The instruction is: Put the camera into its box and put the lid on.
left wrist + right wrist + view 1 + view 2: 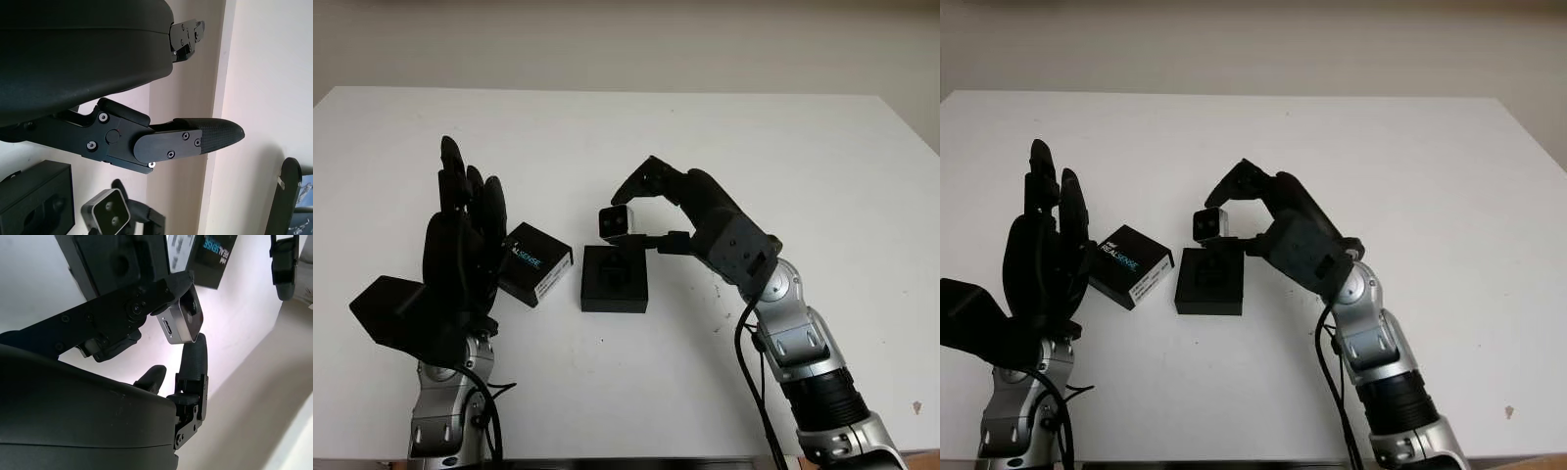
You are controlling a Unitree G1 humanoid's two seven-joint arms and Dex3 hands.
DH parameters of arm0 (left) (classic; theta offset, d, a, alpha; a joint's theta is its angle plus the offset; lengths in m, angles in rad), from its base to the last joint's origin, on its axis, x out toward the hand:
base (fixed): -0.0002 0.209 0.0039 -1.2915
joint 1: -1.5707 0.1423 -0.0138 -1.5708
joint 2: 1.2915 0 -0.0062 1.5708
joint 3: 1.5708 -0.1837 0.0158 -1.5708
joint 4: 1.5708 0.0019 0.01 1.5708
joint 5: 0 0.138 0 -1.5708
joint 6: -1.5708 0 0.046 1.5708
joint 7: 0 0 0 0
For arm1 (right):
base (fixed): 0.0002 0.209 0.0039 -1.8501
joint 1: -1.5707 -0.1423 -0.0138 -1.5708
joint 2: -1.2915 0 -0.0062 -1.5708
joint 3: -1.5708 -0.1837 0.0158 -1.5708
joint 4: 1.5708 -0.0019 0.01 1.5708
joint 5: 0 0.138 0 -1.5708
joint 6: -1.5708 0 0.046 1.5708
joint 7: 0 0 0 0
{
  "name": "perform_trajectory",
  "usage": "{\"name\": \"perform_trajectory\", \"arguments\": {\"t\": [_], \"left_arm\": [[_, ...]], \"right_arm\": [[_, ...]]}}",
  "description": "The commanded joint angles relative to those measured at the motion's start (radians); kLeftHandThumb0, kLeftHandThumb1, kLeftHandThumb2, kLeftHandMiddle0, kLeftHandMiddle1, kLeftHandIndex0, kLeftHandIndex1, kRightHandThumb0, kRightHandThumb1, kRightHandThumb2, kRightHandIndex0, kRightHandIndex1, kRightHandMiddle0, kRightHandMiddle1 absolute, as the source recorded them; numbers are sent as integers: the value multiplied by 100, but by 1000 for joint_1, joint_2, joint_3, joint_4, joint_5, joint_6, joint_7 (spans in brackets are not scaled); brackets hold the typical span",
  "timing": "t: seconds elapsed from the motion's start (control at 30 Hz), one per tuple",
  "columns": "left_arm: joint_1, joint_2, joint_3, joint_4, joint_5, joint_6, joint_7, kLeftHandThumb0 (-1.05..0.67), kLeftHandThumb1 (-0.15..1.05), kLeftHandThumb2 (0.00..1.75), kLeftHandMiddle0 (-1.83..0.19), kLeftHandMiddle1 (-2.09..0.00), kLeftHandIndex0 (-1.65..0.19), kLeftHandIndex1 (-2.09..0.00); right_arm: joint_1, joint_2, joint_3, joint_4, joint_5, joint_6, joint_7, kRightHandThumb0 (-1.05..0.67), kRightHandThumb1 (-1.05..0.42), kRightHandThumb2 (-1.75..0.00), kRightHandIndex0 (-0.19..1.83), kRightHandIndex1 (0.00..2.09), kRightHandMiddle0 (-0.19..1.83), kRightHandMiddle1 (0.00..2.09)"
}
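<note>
Camera (616,224) sits pinched in our right hand (651,211), the thumb pressing its near side and a finger arched over its top, so the small silver body is lifted off the table (724,137) with its dark lens face turned toward us. In the right wrist view we see a port on the camera's metal side and the fingertips closed firmly against it. It hangs just above the far edge of the box (614,278), which lies open on the table near the middle, its black moulded insert facing up. We cannot tell whether the camera touches the box rim.

Just left of the box lies the lid (534,262), a black piece with white lettering and a label, tilted at an angle on the table and close beside the box.

Our left hand (462,235) stands upright at the left, just beside the lid, open and holding nothing, its fingers pointing away from us. The right forearm runs from the hand toward the near right corner.
</note>
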Motion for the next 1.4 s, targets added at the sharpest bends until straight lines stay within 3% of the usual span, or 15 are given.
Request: {"name": "perform_trajectory", "arguments": {"t": [0.0, 0.73, 1.37], "left_arm": [[4, 8, 2, -13, -2, 2, -6, -70, 105, 49, 19, 0, 19, 0], [-1, 7, 5, -4, -6, -1, -10, -70, 105, 50, 19, 0, 19, 0], [3, 7, 0, 0, 7, -6, -10, -70, 105, 50, 19, 0, 19, 0]], "right_arm": [[17, 10, -13, -39, 33, 19, 12, -43, -95, -6, 11, 76, 34, 166], [125, 8, 2, -125, 120, 130, 75, -38, -98, -5, 10, 51, 26, 165], [104, 53, 11, -6, 114, 34, 8, -43, -97, -5, 12, 47, 26, 169]]}}
